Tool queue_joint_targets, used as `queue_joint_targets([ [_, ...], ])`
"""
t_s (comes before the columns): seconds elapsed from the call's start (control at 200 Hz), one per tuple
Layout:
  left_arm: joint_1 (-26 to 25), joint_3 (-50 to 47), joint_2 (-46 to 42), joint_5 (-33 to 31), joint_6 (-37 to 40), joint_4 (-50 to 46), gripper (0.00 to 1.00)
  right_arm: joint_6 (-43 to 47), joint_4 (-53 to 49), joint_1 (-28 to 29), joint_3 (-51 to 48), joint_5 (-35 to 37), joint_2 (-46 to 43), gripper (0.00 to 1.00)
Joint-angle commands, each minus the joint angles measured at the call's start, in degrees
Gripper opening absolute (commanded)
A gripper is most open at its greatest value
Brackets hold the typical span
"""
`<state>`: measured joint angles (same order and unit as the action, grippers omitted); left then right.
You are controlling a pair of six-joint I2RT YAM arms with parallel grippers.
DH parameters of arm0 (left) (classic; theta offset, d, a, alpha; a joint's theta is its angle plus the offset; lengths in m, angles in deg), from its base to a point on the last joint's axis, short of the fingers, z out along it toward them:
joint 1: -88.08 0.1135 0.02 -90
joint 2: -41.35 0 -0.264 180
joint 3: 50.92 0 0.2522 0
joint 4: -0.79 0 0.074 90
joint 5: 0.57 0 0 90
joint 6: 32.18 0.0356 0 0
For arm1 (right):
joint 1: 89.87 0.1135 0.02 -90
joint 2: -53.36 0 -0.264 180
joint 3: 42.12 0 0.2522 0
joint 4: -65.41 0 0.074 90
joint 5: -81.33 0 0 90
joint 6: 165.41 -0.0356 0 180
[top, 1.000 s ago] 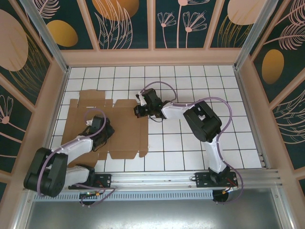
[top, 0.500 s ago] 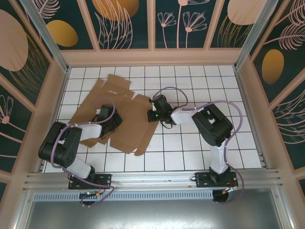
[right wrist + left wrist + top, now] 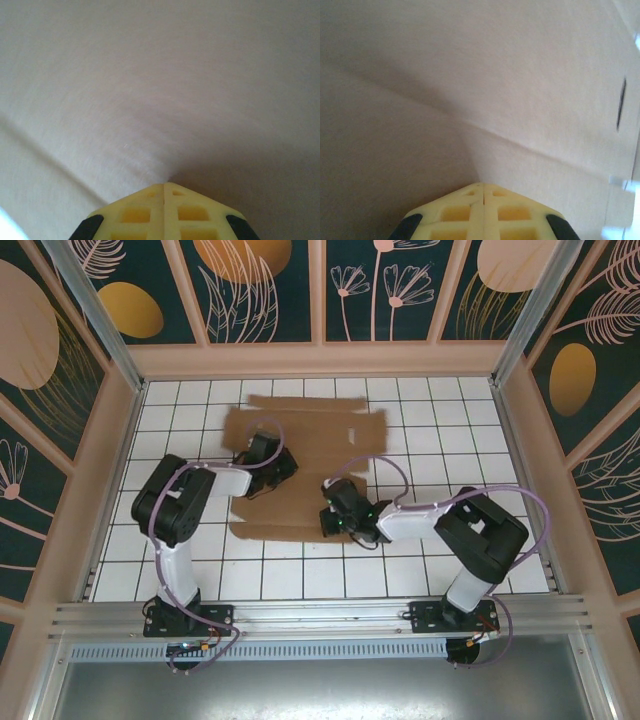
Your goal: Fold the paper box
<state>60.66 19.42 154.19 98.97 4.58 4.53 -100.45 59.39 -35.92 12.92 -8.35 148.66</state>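
The paper box (image 3: 310, 430) is a flat brown cardboard sheet with flaps, lying unfolded on the tiles left of centre. My left gripper (image 3: 280, 466) rests on the sheet's left-middle part. In the left wrist view it (image 3: 483, 185) is shut, its yellow tip touching the cardboard (image 3: 520, 75) beside a crease, with a narrow slot (image 3: 620, 104) off to the right. My right gripper (image 3: 328, 516) sits on the sheet's near right part. It (image 3: 164, 185) is also shut, its tip pressed on plain cardboard (image 3: 150, 75). Neither holds anything.
The white tiled table (image 3: 450, 440) is enclosed on three sides by wood-framed patterned panels (image 3: 320, 362). An aluminium rail (image 3: 320, 615) carrying both arm bases runs along the near edge. Bare tiles lie to the right of the sheet.
The cardboard sheet has turned and slid from the left side toward the middle and back. My left gripper swung right with it. My right gripper came nearer and now lies on the sheet.
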Motion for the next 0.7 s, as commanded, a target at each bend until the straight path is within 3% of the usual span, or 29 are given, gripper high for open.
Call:
queue_joint_targets([
  [0.0,-3.9,2.5,3.4,5.9,1.6,-7.5,0.0,-1.3,-4.3,2.9,-1.0,-3.2,-1.5,0.0],
  [0.15,-3.9,2.6,-3.2,4.7,6.4,-7.3,0.0,0.2,-4.9,2.1,-1.9,-3.8,-9.6,0.0],
  [0.275,-3.9,4.8,-7.3,0.5,9.5,-13.5,0.0,0.8,-5.0,1.3,-2.2,-3.0,-17.7,0.05],
  [0.35,-3.9,6.2,-7.2,0.1,8.7,-16.4,0.03,1.4,-7.8,-1.4,-0.9,-1.3,-20.4,0.06],
  [0.44,-3.9,4.0,-7.0,3.9,7.6,-12.3,0.02,0.9,-8.8,-7.6,-1.7,0.1,-23.4,0.09],
  [0.51,-4.0,0.5,-7.2,5.2,5.4,-6.5,0.02,0.3,-7.2,-14.5,-2.8,-3.5,-23.6,0.11],
  [0.585,-4.0,0.5,-5.4,5.4,4.0,-6.4,0.0,1.2,-5.3,-19.6,-2.2,-6.0,-21.4,0.13],
  [0.696,-4.7,0.9,-4.0,6.1,3.1,-7.9,0.0,3.4,-4.9,-22.3,2.8,-10.1,-12.6,0.14],
])
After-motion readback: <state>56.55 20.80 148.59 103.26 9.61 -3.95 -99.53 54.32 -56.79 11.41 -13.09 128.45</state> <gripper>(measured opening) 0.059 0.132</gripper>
